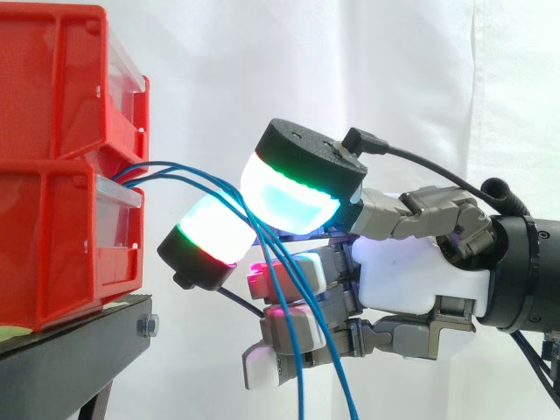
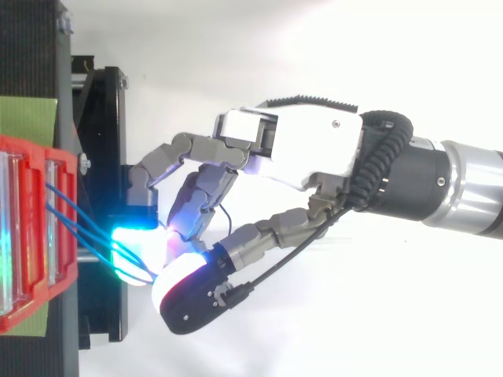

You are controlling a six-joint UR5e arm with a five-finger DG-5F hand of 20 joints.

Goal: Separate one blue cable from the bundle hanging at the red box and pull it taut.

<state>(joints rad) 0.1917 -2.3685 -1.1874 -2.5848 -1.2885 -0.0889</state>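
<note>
Two stacked red bins (image 1: 52, 219) stand on a black stand (image 1: 79, 346) at the left. A bundle of thin blue cables (image 1: 184, 178) comes out between the bins, arcs right and hangs down in front of my hand (image 1: 420, 271). My hand reaches in from the right with curled fingers. A large white-cyan fingertip pad (image 1: 293, 197) and a green-red fingertip pad (image 1: 210, 232) stand close together, and the cables pass between them. In the top view the cables (image 2: 78, 214) run from the red bin (image 2: 63, 236) into that pinch, where the hand (image 2: 306, 149) closes.
A white curtain hangs behind everything. The stand's black frame (image 2: 102, 118) lies just left of the fingertips, with a green sheet (image 2: 27, 114) beside the bins. Open space lies below and to the right of the hand.
</note>
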